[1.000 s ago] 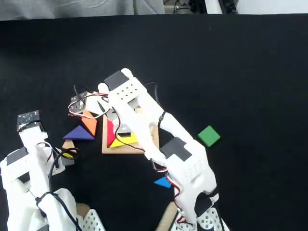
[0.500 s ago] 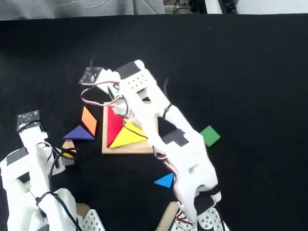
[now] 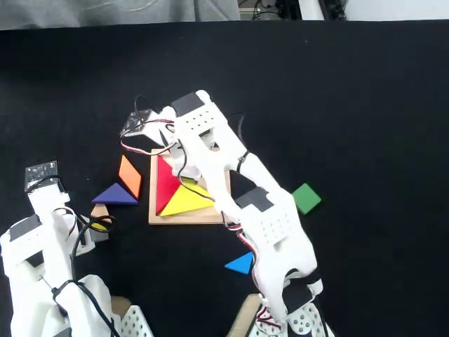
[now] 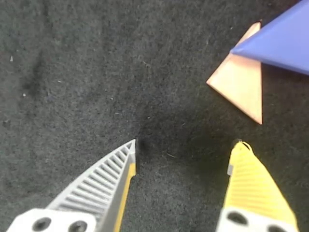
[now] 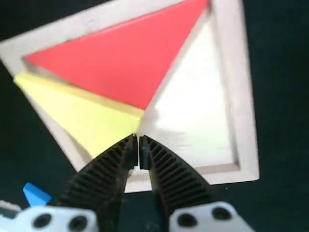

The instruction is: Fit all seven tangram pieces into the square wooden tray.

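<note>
The square wooden tray (image 3: 186, 218) lies left of centre on the black counter (image 3: 351, 105) and holds a red triangle (image 3: 165, 184) and a yellow triangle (image 3: 186, 200). The right hand (image 5: 136, 143) hangs over it, pinched together and empty, and its arm hides the tray's far right part. Left of the tray lie an orange parallelogram (image 3: 130, 175), a purple triangle (image 3: 114, 194) and a tan triangle (image 3: 100, 209). The left hand (image 4: 186, 147) hovers near the tan triangle, spread wide. A green square (image 3: 306, 198) lies to the right of the tray, and a blue triangle (image 3: 240, 263) lies nearer.

Tray (image 3: 184, 219): holds a large triangle (image 3: 165, 184) along its left wall and a second large triangle (image 3: 186, 201) along its front wall, the two meeting edge to edge. Left of tray: parallelogram (image 3: 129, 175), with a mid triangle (image 3: 114, 194) just in front, touching a small triangle (image 3: 100, 209). Right of tray: square piece (image 3: 305, 198), well apart; a further triangle (image 3: 240, 264) lies in front of the tray's right corner.
</note>
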You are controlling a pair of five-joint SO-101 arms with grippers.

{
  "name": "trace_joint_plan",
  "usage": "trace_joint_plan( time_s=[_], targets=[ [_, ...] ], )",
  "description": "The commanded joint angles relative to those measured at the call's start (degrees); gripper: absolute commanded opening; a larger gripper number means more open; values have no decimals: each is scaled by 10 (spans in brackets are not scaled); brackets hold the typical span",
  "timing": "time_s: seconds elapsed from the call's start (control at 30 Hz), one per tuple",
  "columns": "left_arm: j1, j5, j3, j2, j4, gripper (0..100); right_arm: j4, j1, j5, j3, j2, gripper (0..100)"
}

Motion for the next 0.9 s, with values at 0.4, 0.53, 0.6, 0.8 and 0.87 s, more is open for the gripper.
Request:
trace_joint_plan(
  time_s=[0.4,0.53,0.6,0.8,0.87],
  targets=[
    [-5,0,-2,-11,-6,302,-132,-21,-103,49,-99,11],
    [-5,0,-1,-11,-6,302,-137,-50,-88,67,-59,11],
    [-5,0,-1,-11,-6,302,-123,-42,-88,64,-53,11],
    [-5,0,-1,-11,-6,302,-61,-4,-49,73,-49,11],
    [-5,0,-2,-11,-6,302,-48,10,-42,81,-54,11]
  ],
)
